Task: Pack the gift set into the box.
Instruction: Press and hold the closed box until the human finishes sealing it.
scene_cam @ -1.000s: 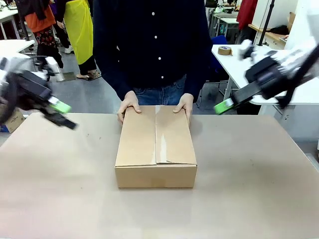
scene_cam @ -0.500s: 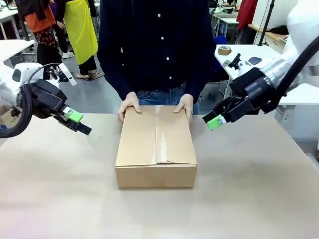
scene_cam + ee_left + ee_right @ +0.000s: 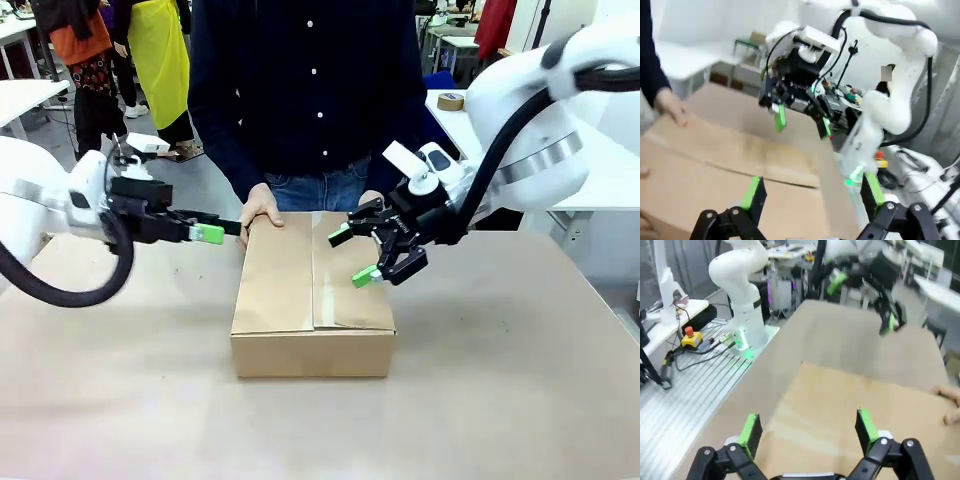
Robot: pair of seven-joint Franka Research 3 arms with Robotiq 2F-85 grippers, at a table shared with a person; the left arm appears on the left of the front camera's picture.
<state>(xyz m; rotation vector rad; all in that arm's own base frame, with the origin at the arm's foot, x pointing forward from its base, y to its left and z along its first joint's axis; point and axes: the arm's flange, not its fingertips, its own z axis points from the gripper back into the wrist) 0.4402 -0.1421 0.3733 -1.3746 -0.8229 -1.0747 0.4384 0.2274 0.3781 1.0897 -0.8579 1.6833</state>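
Tan worktop (image 3: 500, 380) in a cluttered room, closed brown box (image 3: 312, 290) at centre, a person's hand (image 3: 260, 208) on its far edge; left tool (image 3: 225, 232) spread wide beside it, right tool (image 3: 352, 256) spread wide over its lid, both holding nothing.

White left arm (image 3: 35, 195) and white right arm (image 3: 530, 95) with silver joint ring, thick black cables (image 3: 65, 295) off both, black left gripper (image 3: 225, 231) and right gripper (image 3: 352, 257) with green pads, person (image 3: 310, 90) in dark white-buttoned shirt, blue jeans
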